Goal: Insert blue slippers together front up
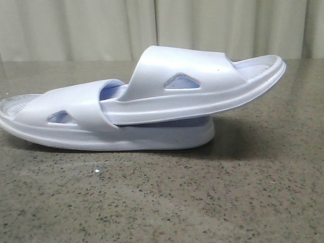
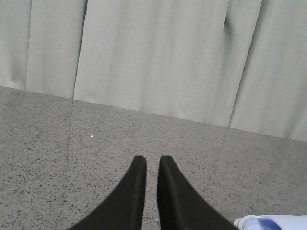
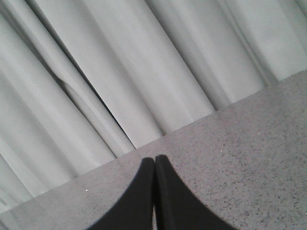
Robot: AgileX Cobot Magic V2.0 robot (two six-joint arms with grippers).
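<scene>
The two blue slippers lie nested in the middle of the table in the front view. The lower slipper rests flat on its sole with its strap at the left. The upper slipper has one end tucked under that strap and its other end tilts up to the right. Neither gripper shows in the front view. My left gripper hovers over bare table with a narrow gap between its fingers and nothing in it; a corner of a slipper shows beside it. My right gripper is shut and empty, its fingers touching.
The speckled grey stone table runs back to a pale pleated curtain along its far edge. A small white speck lies in front of the slippers.
</scene>
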